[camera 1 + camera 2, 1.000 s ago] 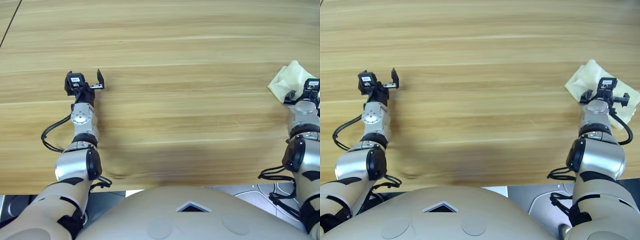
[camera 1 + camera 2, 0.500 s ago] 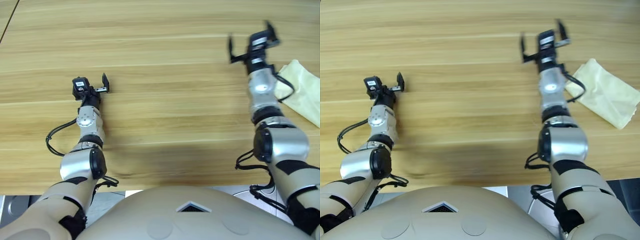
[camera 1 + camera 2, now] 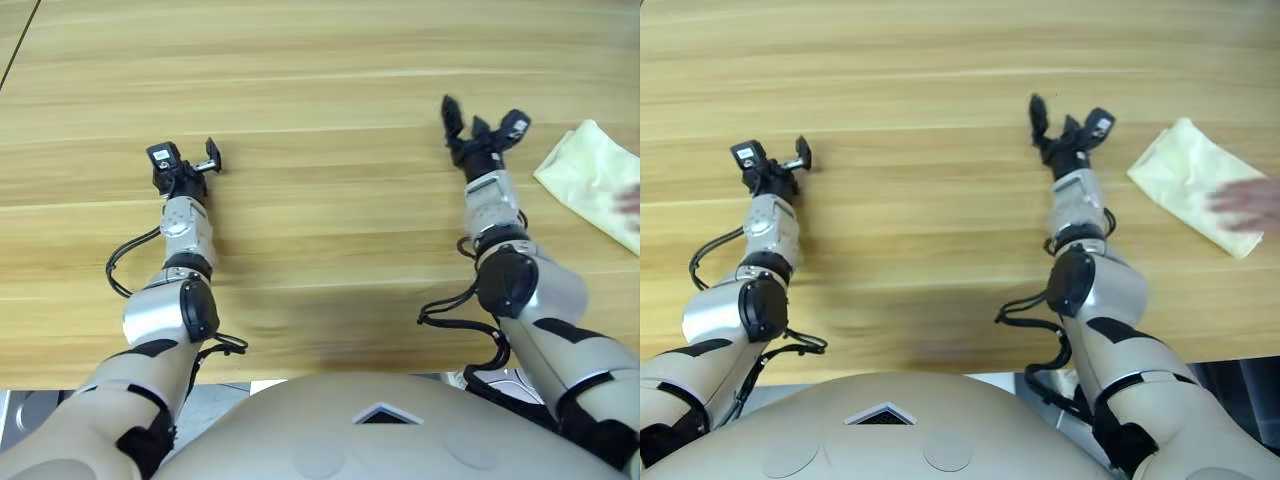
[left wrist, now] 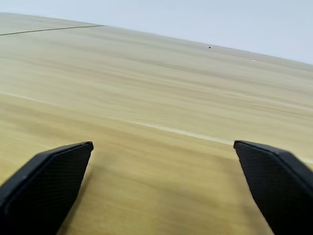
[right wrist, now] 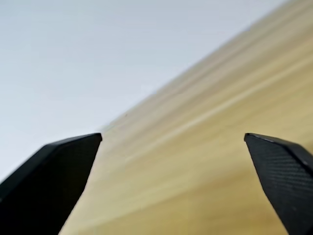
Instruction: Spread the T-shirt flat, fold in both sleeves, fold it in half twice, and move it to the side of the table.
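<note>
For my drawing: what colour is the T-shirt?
The T-shirt is pale yellow, clearest in the right eye view.

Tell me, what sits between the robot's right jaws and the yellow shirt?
Only bare table separates the right jaws from the shirt, in both eye views. A person's hand overlaps the shirt.

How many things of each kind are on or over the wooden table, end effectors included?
T-shirt, folded, pale yellow: 1
End effectors, left end effector and right end effector, open: 2
Person's hand: 1
Total: 4
</note>
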Tool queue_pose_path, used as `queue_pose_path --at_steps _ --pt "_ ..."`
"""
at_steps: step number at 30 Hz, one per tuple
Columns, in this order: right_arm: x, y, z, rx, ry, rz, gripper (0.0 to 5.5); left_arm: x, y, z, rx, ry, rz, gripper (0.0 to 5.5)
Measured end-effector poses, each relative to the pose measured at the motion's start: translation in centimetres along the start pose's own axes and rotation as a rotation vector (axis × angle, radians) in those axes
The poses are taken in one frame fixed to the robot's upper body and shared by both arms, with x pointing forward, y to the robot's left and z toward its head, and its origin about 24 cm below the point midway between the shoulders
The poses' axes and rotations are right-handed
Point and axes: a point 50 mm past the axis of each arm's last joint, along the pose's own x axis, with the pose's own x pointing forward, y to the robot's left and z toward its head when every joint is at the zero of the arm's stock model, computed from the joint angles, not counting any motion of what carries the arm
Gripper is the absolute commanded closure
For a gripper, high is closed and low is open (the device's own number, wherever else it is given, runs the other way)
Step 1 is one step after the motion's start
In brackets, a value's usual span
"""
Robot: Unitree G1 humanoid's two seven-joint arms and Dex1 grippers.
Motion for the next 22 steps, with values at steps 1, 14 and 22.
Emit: queue_pose_path --at_steps 1,14,22 --pt "0.0 0.5 -1.0 -0.034 0.05 0.006 0.1 0.0 0.0 0.0 0.012 0.002 0.003 0.13" --pt "-0.1 1.3 -2.2 -0.088 0.113 0.064 0.1 0.1 -0.2 -0.1 0.122 0.016 0.002 0.13" --pt "-0.2 0.9 -2.0 -0.047 0.099 0.041 0.1 0.1 -0.3 -0.1 0.127 0.019 -0.004 0.13"
